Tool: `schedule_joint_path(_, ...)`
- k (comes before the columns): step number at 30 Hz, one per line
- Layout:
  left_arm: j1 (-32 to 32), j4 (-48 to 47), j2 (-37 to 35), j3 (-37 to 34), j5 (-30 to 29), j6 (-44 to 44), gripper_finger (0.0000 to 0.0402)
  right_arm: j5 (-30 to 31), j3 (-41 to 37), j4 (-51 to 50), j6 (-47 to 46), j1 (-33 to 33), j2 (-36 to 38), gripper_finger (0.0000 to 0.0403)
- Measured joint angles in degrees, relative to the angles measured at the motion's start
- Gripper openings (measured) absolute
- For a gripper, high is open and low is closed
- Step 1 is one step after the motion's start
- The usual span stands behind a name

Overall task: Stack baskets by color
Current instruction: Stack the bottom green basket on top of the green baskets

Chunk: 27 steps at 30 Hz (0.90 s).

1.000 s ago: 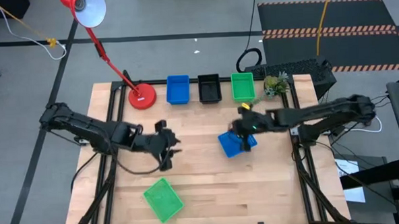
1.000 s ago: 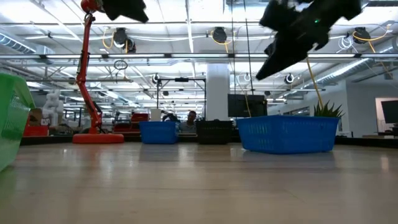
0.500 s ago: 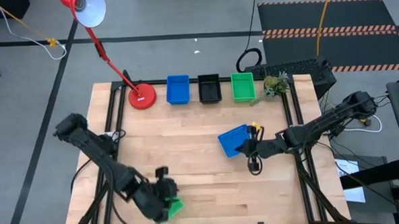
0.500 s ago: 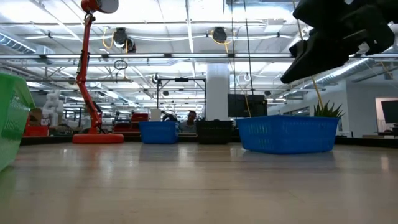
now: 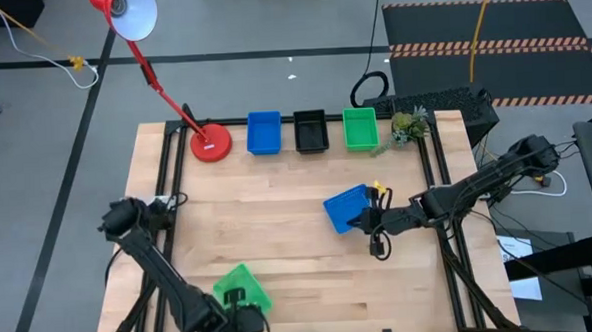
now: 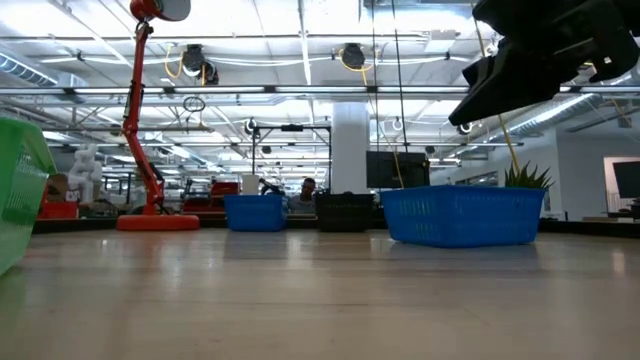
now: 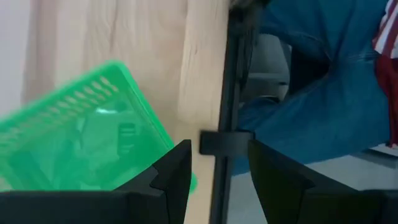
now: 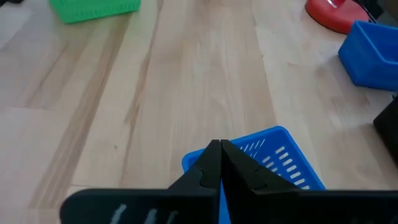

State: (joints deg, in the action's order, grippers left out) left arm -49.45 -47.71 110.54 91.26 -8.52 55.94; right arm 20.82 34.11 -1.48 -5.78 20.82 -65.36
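A green basket [image 5: 243, 291] lies flat near the table's near edge, also seen as the green basket [image 7: 81, 140] in the left wrist view. My left gripper [image 5: 244, 312] hovers open just past its near right corner, over the table's edge [image 7: 202, 74]. A blue basket [image 5: 346, 208] sits right of centre, tilted askew. My right gripper [image 5: 366, 221] is shut and hangs above the blue basket's [image 8: 277, 158] right side, well clear of the blue basket [image 6: 460, 215] in the low view. A blue basket [image 5: 264, 132], a black one [image 5: 311, 131] and a green one [image 5: 359, 128] stand in a row at the far edge.
A red lamp base [image 5: 211, 143] stands left of the far row, its arm reaching up and left. A small plant [image 5: 408, 126] sits at the far right corner. A person's legs in jeans [image 7: 323, 93] show beyond the near edge. Bare wood lies between the baskets.
My left gripper has swung from the table's middle toward the near edge and sunk, ending beside the loose green basket, still open. My right gripper has moved slightly toward the near edge, then stayed still. No basket has moved.
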Motion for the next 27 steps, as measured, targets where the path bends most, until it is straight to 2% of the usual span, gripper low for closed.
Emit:
schedule_joint_path(4, -0.7, -0.3, 1.9, 0.0, -0.5, 4.7, 0.0174, 0.0, 0.0, 1.0, 2.0, 0.0, 0.0, 0.0000)
schedule_joint_path(10, -0.8, 0.0, 2.8, 0.0, -5.0, 8.0, 0.0232, 0.0, 0.0, 1.5, 3.5, 0.0, 0.0, 0.0000)
schedule_joint_path(13, -0.7, 0.3, 3.1, 0.0, -5.5, 11.1, 0.0260, 0.1, 0.0, 1.5, 3.8, -0.1, 0.0, 0.0000)
schedule_joint_path(17, -1.4, 0.0, 3.8, -0.3, -5.5, 10.8, 0.0284, 0.1, 0.0, 1.5, 4.4, -0.1, 0.0, 0.0000)
schedule_joint_path(22, -1.0, -4.9, 5.0, -0.6, -5.7, 12.6, 0.0272, 0.1, 0.0, 1.5, 4.2, -0.1, 0.0, 0.0000)
schedule_joint_path(27, -0.5, -7.4, 6.2, -0.6, -4.2, 12.5, 0.0217, 0.1, 0.0, 1.4, 3.9, -0.1, 0.0, 0.0000)
